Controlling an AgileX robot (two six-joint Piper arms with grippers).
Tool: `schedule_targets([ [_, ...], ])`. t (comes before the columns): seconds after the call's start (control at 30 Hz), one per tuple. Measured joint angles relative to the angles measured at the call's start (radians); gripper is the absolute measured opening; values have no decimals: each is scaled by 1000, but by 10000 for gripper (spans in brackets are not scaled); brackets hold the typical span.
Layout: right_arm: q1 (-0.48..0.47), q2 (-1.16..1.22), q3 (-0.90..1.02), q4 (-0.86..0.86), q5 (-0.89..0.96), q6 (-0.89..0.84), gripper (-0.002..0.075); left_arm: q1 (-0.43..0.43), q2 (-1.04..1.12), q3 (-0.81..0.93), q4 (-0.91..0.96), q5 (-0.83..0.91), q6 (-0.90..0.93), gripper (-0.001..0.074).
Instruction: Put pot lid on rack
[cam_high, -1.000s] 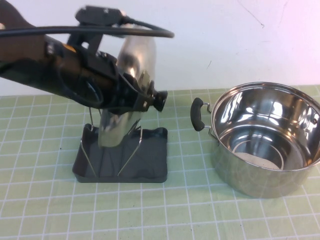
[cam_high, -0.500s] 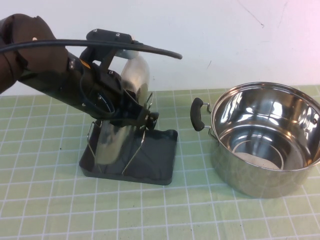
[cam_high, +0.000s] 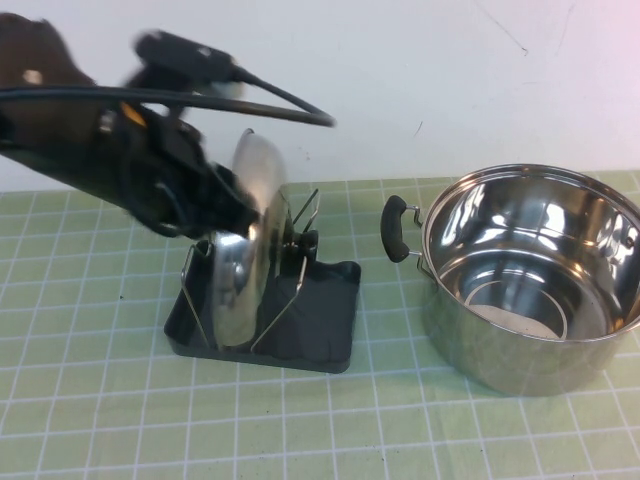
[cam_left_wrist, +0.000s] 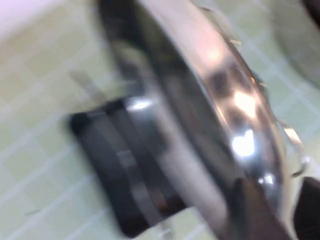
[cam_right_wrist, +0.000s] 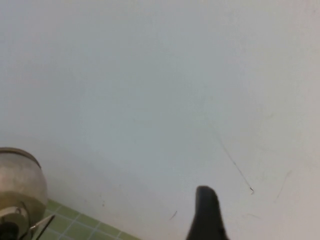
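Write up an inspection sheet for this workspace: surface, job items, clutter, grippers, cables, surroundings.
Surface: green gridded mat, flat.
Pot lid: standing on edge in the rack, between the wire prongs, leaning slightly.
Rack: dark grey tray left of centre, wire prongs upright.
Clutter: steel pot on the right, open, black side handle toward the rack; it stands apart from the rack.
Left gripper: just in front of the lid's left face, at the rack; blurred.
Right gripper: not seen from above; only a dark finger tip shows in its wrist view, facing the wall.
Cables: black cable arching over the left arm, clear of the lid.
Surroundings: plain white wall behind the mat.
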Motion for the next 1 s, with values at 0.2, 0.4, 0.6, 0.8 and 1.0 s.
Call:
schedule_targets([
  [0.2, 0, -117, 25, 0, 57, 13, 303, 5, -189, 4, 179, 0, -110, 23],
  [0.4, 0, -300, 121, -4, 58, 51, 72, 7, -471, 137, 231, -49, -157, 4],
  [0.6, 0, -494, 233, -8, 54, 139, 6, 7, -783, 403, 386, -92, -344, 2],
  [0.8, 0, -621, 306, -10, 50, 167, 0, 7, -1081, 664, 554, -93, -564, 2],
  [1.0, 0, -642, 313, -20, 50, 175, -1, 7, -1285, 840, 583, -86, -626, 1],
])
